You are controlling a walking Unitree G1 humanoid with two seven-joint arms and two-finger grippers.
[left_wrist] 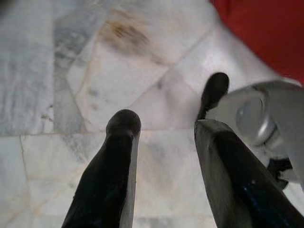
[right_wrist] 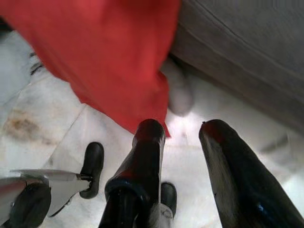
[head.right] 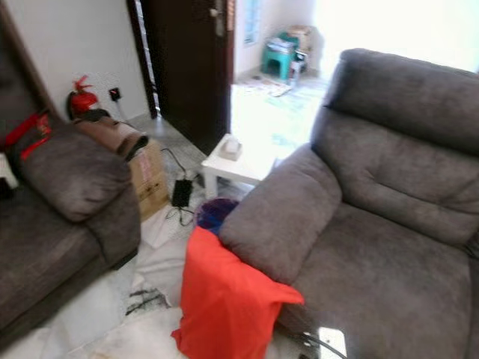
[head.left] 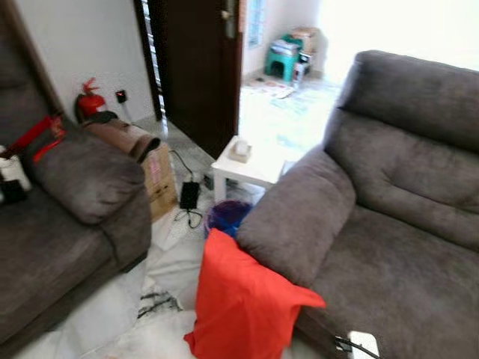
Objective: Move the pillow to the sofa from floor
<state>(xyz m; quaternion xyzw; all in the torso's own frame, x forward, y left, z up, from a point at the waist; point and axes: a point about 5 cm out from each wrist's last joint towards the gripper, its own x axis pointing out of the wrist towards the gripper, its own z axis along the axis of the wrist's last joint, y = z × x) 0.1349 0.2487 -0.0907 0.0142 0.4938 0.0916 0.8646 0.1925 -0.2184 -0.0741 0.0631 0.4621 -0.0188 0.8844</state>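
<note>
**End effectors above the floor, red pillow against the sofa**

Both end effectors hang over the pale marble floor (left_wrist: 95, 71) with their black fingers spread and nothing between them. Seen along the right end effector (right_wrist: 183, 130), the red pillow (right_wrist: 104, 52) lies just beyond the fingertips, its lower corner close to the tip of one finger (right_wrist: 147, 137), with no visible contact. The grey base of the sofa (right_wrist: 247, 52) runs beside the pillow in that view, and the tips of the other arm's fingers show near the lower edge. Seen along the left end effector (left_wrist: 168, 107), only a corner of the pillow appears, near but apart from the fingers (left_wrist: 121, 128); part of a silver arm and another black fingertip cross the frame beside them.

From the head camera, the pillow (head.left: 247, 303) stands on the floor, leaning upright against the front of the sofa (head.left: 404, 224) at the foot of its armrest (head.left: 299, 217). A second grey sofa (head.left: 67, 217) sits on the robot's left, carrying a red strap (head.left: 37, 134). Between the two sofas stand a small white surface (head.left: 251, 168) holding a tissue box (head.left: 240, 152), a cardboard box (head.left: 159, 179) and a black adapter with cable (head.left: 188, 196). A red fire extinguisher (head.left: 90, 99) stands by the wall, beside a dark wooden door (head.left: 198, 63).
</note>
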